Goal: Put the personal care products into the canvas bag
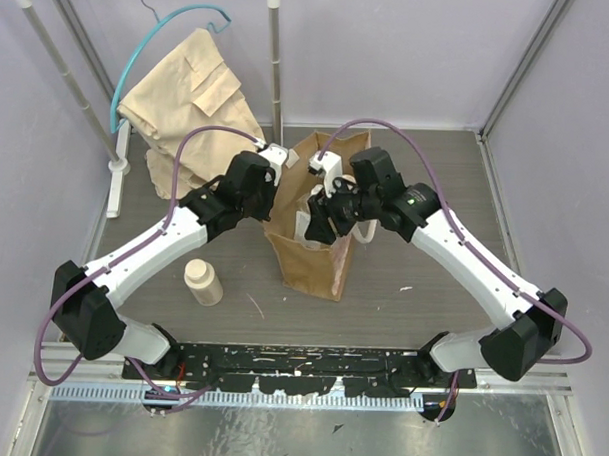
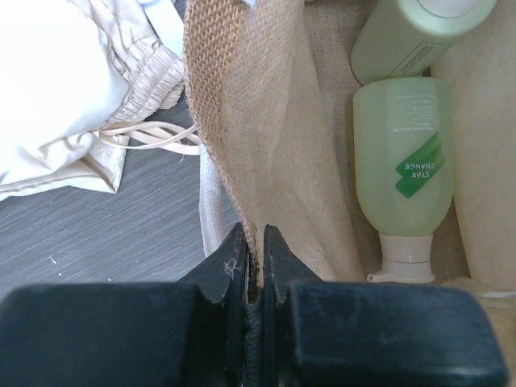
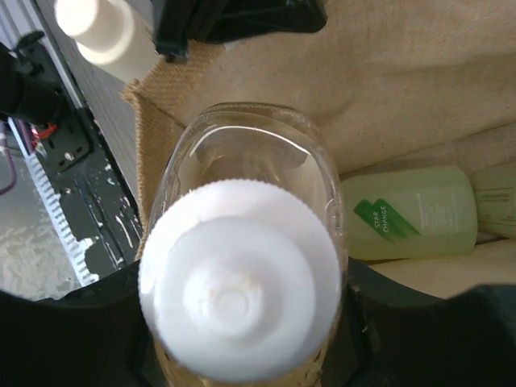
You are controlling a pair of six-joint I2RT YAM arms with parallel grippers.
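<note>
Third of four bottles apparently in hand: left gripper (image 2: 251, 242) jaws clenched on canvas bag (image 1: 308, 258) rim; right gripper (image 1: 320, 224) jaws grasping amber white-capped bottle (image 3: 242, 177) at bag mouth; green cylinder (image 2: 411, 32) and rounder green bottle (image 2: 403, 161) inside; cream bottle (image 1: 204, 282) on surface (image 1: 413, 272) nearby. Next, likely: lower, then release

The woven bag (image 1: 313, 263) is tan; the green bottle (image 2: 403, 161) bears darker stripes; the amber bottle (image 3: 242, 242) has a white cap; the cream bottle (image 1: 204, 282) is plain.

Probably lab booth: lilac partition walls (image 1: 579, 98)
</note>
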